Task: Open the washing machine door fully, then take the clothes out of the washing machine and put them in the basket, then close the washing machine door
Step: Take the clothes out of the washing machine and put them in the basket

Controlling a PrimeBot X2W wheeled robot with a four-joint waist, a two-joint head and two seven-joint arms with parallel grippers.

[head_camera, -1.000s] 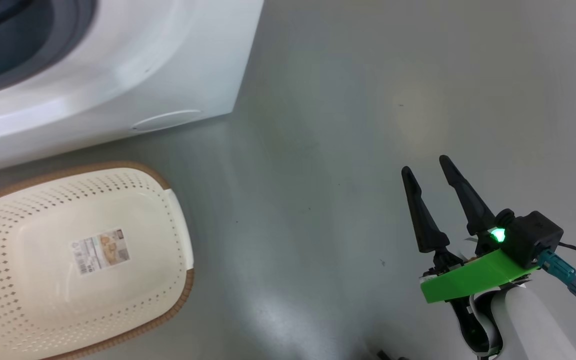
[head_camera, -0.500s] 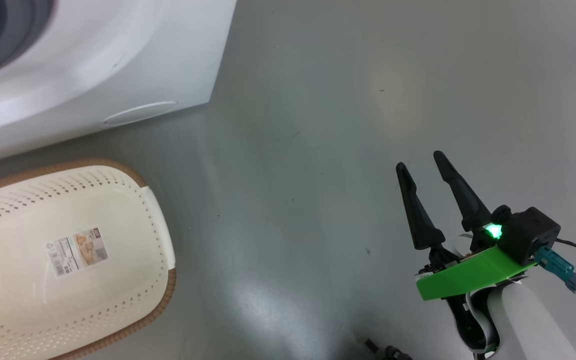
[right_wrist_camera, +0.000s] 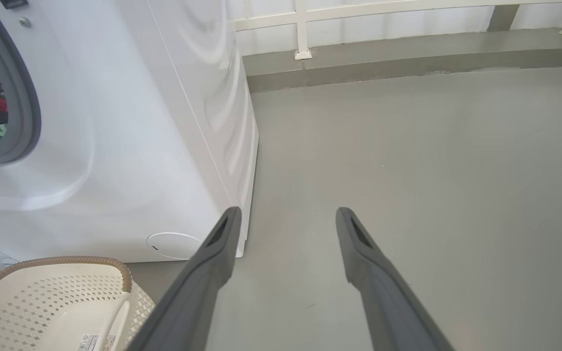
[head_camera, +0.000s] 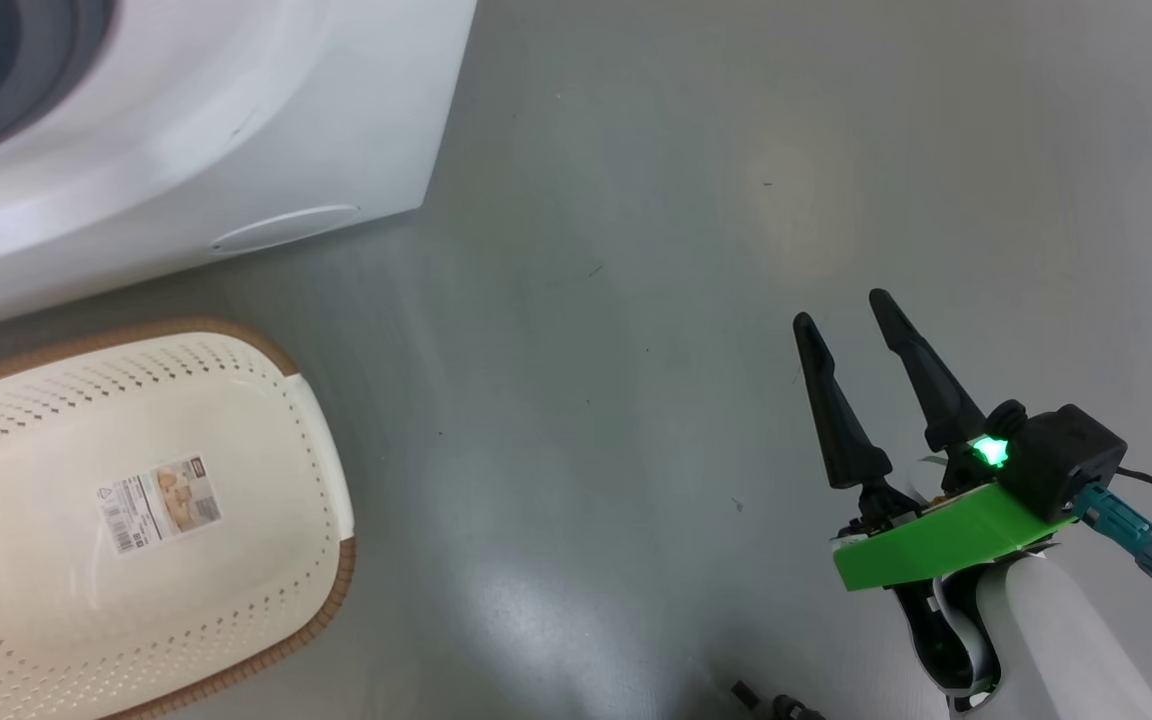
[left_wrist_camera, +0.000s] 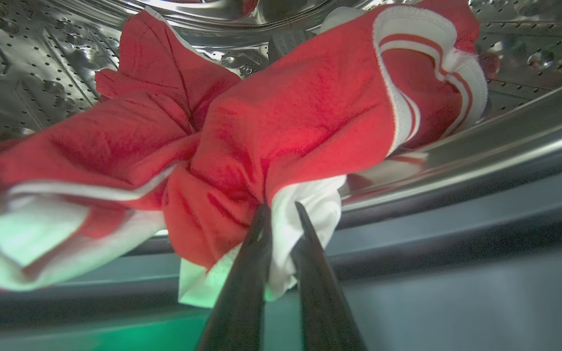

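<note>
Bright red clothes (left_wrist_camera: 286, 112) carry white stripes and white patches, drum (left_wrist_camera: 42, 73) shiny steel dotted with holes, washing machine (head_camera: 236, 120) white with grey gasket (right_wrist_camera: 30, 112), basket (head_camera: 266, 420) cream with diamond holes and brown woven rim, floor (head_camera: 686, 150) grey.

A: What lies around?
B: A grey glossy floor (head_camera: 626, 380), a few dark specks on it.
A: And at its far edge?
B: A raised grey kerb (right_wrist_camera: 408, 61), white rail posts (right_wrist_camera: 302, 29) standing on it.
</note>
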